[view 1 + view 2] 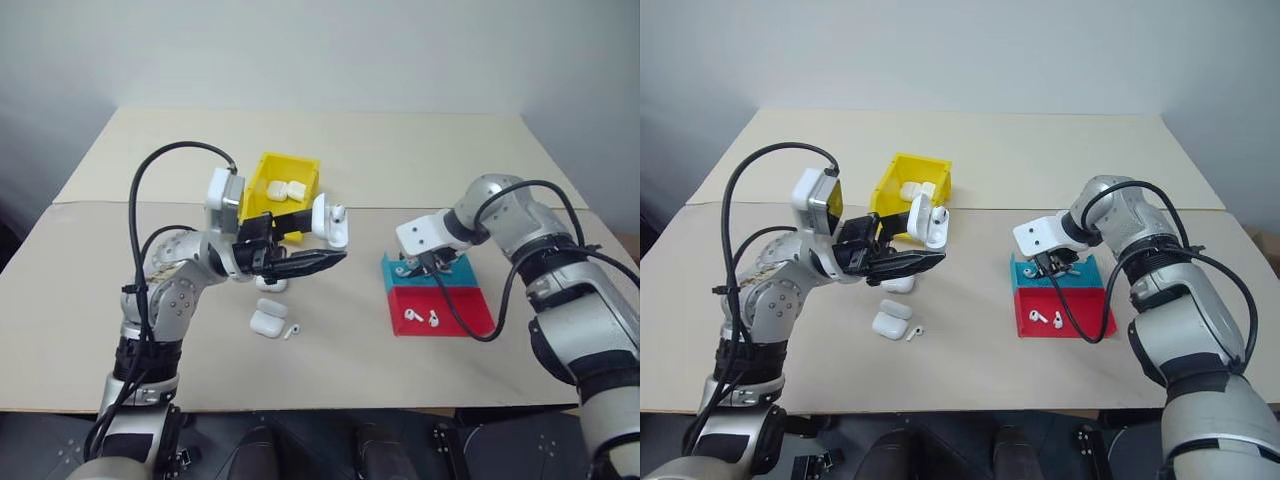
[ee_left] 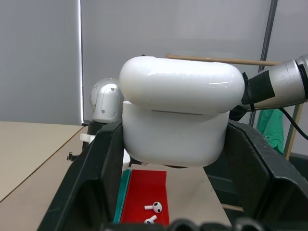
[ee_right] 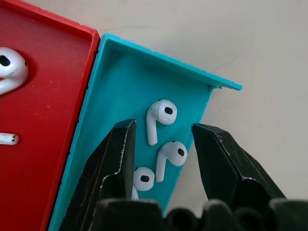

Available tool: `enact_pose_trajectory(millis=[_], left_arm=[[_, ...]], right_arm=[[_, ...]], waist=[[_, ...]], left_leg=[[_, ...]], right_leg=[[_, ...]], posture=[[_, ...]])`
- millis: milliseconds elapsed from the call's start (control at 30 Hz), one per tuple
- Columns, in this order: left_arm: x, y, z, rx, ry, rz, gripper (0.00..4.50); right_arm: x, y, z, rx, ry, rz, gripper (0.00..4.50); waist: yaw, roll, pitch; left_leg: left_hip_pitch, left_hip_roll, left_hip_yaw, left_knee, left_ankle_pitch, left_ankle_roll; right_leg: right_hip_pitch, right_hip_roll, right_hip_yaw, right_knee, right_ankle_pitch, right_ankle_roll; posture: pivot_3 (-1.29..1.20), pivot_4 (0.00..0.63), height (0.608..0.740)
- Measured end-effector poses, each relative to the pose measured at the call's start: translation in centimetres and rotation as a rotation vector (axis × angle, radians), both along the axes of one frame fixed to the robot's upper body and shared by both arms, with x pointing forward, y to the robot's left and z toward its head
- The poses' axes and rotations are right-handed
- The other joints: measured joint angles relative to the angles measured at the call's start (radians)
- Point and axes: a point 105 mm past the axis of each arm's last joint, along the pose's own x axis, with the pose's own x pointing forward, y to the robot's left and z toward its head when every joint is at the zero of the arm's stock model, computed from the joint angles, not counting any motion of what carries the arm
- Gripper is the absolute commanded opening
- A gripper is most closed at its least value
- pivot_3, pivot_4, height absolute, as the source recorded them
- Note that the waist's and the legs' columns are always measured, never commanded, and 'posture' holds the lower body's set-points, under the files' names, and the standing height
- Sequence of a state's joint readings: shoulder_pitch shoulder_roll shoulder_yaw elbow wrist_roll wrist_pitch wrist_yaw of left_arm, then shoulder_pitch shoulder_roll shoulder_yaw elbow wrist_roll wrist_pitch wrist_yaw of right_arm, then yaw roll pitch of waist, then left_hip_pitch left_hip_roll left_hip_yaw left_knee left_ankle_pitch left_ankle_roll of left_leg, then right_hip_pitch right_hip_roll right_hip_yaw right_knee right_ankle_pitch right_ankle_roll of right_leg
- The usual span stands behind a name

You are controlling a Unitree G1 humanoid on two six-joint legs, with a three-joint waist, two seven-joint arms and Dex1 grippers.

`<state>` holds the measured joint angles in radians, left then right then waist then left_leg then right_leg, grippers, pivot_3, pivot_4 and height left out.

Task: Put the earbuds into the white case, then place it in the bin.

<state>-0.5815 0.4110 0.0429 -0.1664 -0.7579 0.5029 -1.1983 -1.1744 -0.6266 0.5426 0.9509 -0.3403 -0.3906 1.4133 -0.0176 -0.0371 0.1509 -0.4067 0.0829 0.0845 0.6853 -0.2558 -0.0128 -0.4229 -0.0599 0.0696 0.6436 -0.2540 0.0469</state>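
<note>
The left claw (image 1: 335,257) is clamped on a white case (image 1: 333,222), holding it up just in front of the yellow bin (image 1: 262,182). The bin has two cases in it. The right claw (image 3: 163,139) hangs over the teal tray (image 3: 120,91) beside the bin, fingers apart around three earbuds (image 3: 161,115). The red tray (image 1: 465,310) holds two more. One earbud is half hidden behind a finger.

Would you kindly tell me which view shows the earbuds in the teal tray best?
The right wrist view: three earbuds lie large in the teal tray, between the open right gripper fingers. In the eye views the gripper mostly hides them; the left wrist view shows just the tray's edge.
</note>
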Motion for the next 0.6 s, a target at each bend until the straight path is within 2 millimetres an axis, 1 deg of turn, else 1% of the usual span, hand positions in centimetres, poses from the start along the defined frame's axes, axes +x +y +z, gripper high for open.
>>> enact_pose_trajectory(millis=[200, 600], left_arm=[[-0.24, 0.04, 0.05, -0.007, 0.000, 0.000, 2.81], [-0.17, 0.19, 0.11, -0.007, 0.003, 0.010, 2.81]], right_arm=[[0.12, 0.66, -0.93, -0.006, 0.014, 0.002, 2.26], [0.52, 0.68, -0.86, -0.037, -0.021, 0.007, 2.26]], waist=[[-0.001, 0.000, 0.000], [-0.001, 0.000, 0.000]], left_leg=[[0.000, 0.000, 0.000, 0.000, 0.000, 0.000], [0.001, 0.000, 0.000, 0.000, 0.000, -0.001]], right_leg=[[0.000, 0.000, 0.000, 0.001, 0.000, 0.000], [0.001, 0.000, 0.000, 0.001, 0.000, 0.000]], posture=[[0.00, 0.150, 0.740], [0.00, 0.150, 0.740]])
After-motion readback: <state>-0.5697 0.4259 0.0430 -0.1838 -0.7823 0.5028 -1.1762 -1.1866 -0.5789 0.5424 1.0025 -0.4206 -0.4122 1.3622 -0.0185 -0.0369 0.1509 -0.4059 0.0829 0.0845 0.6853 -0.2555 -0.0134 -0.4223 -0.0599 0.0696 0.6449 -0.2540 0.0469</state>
